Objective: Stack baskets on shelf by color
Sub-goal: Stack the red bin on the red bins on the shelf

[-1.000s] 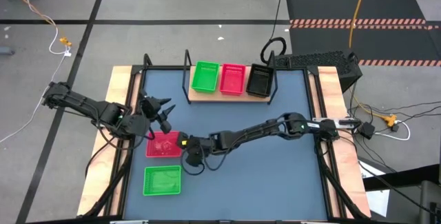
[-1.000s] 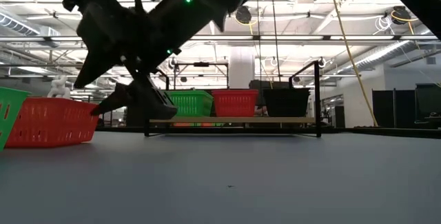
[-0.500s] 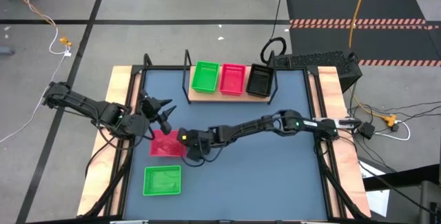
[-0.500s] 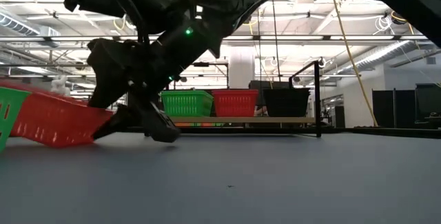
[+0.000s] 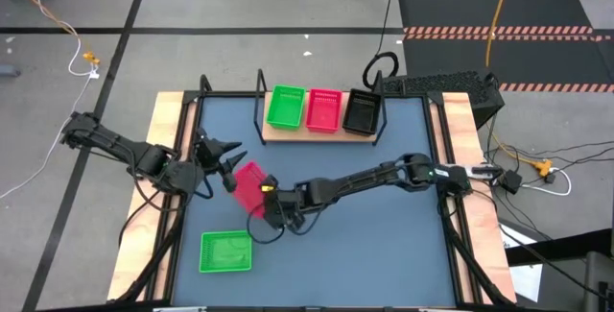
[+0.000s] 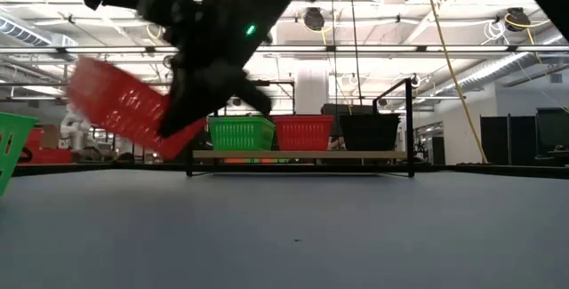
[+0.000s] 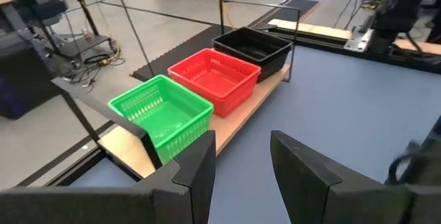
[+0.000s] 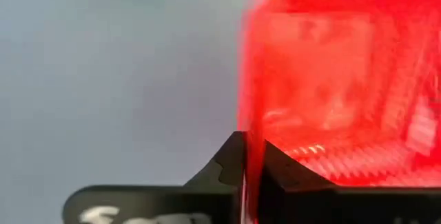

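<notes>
A red basket [image 5: 249, 186] is clamped by its rim in the right tool [image 5: 266, 199] and held tilted above the worktop [image 5: 384, 245]. The left tool [image 5: 225, 154] is kept apart nearby.

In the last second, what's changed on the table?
The right gripper closed on the red basket's rim and lifted it off the table, tilted. The left gripper stayed open; the green basket and the shelf's three baskets didn't move.
</notes>
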`<state>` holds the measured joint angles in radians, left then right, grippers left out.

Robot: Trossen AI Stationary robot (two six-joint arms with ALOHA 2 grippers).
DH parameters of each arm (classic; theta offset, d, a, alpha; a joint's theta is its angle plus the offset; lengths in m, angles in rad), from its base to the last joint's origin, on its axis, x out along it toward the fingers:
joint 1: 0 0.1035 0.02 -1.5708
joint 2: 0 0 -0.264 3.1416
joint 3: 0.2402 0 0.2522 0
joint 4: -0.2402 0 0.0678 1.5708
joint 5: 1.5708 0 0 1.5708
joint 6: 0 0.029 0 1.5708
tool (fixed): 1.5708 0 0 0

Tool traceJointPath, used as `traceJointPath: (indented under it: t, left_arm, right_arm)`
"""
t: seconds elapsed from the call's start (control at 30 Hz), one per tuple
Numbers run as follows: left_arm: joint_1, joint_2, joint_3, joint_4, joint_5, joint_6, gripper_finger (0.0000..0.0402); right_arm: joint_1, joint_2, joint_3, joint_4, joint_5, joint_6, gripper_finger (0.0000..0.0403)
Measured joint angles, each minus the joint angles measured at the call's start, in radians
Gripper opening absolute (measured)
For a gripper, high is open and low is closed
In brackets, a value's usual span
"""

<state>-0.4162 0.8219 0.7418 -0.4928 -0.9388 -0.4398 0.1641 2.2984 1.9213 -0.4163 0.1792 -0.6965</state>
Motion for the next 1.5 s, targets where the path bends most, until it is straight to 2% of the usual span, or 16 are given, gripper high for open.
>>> traceJointPath:
  t: [0.13,0.33,0.53,0.67,0.77,0.8,0.9,0.97,1.23,1.5]
  left_arm:
    - [-0.020,0.000,0.000,0.033,0.000,0.025,0.0143]
    - [-0.048,0.000,0.000,0.109,0.000,0.093,0.0143]
    - [-0.080,0.000,0.000,0.141,-0.001,0.117,0.0143]
    - [-0.093,0.000,0.000,0.142,-0.001,0.123,0.0143]
    - [-0.103,0.000,0.000,0.145,-0.001,0.131,0.0143]
    - [-0.104,0.000,0.000,0.146,-0.001,0.132,0.0143]
    - [-0.104,0.000,0.000,0.147,-0.001,0.131,0.0143]
    - [-0.104,0.000,0.000,0.148,-0.001,0.131,0.0143]
    - [-0.104,0.000,0.000,0.149,-0.001,0.145,0.0143]
    - [-0.104,0.000,0.000,0.146,-0.001,0.184,0.0143]
  right_arm:
    - [-0.002,-0.075,-0.001,-0.167,0.000,0.152,0.0004]
    - [-0.068,-0.206,-0.001,-0.382,0.030,0.322,0.0002]
    - [-0.137,-0.308,-0.001,-0.480,0.294,0.397,0.0002]
    - [-0.198,-0.355,0.000,-0.500,0.391,0.438,0.0001]
    - [-0.257,-0.365,0.000,-0.496,0.387,0.480,0.0001]
    - [-0.281,-0.364,0.000,-0.498,0.356,0.497,0.0001]
    - [-0.357,-0.341,0.000,-0.503,0.167,0.526,0.0001]
    - [-0.392,-0.327,-0.001,-0.516,0.106,0.536,0.0001]
    - [-0.450,-0.318,-0.002,-0.574,0.130,0.532,0.0000]
    - [-0.452,-0.318,-0.002,-0.629,0.129,0.529,0.0000]
